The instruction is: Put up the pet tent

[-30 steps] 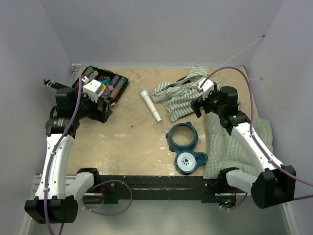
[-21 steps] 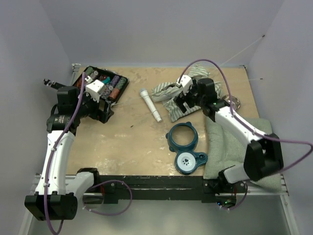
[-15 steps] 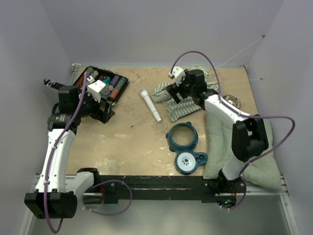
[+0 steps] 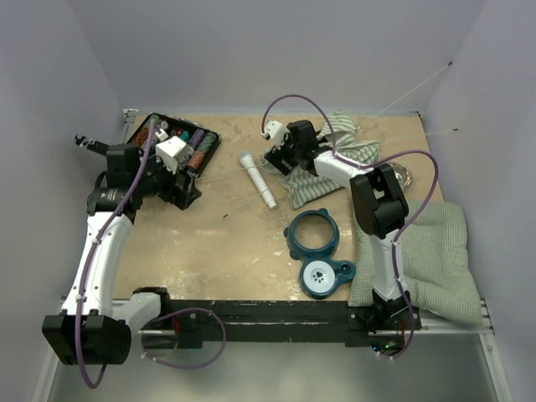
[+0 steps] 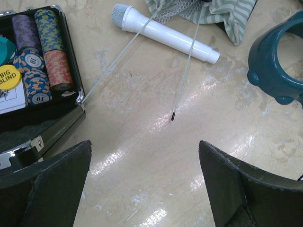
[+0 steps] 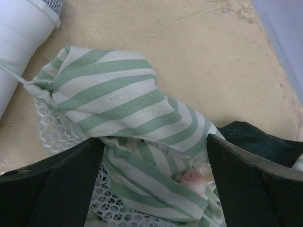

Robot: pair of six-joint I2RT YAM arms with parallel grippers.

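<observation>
The right gripper [image 4: 278,156] is now being held over the left end of the pet tent [image 4: 316,186], near the middle of the far edge of the tabletop [image 4: 234,243]. A second ago it was being held at the heap's right side, by the green checked cushion [image 4: 431,251], so the arm has been swung across the whole bundle. Its jaws are being kept spread wide and nothing is being gripped. In the right wrist view a fold of striped fabric [image 6: 113,94] is lying between and just beyond the fingers [image 6: 52,189], beside white mesh [image 6: 47,125], and no pinch is being made on it.

The tent is being left as a crumpled, collapsed heap toward the far edge, right of centre. Its thin white poles [image 5: 187,66] are trailing out across the white microphone [image 4: 258,179]. The left gripper [image 4: 186,191] is likewise being held agape and empty, just beside the poker chip case [image 4: 172,138] at the far left corner, and it has hardly been shifted over the same second.

The sweep is being read as positioning for a first grasp at the left end of the fabric. The setting-up is therefore being judged as barely begun, with the fabric not yet lifted and the poles not yet arched. The teal double bowl stand [image 4: 314,247] is lying just on the near side of the heap and is not being touched
</observation>
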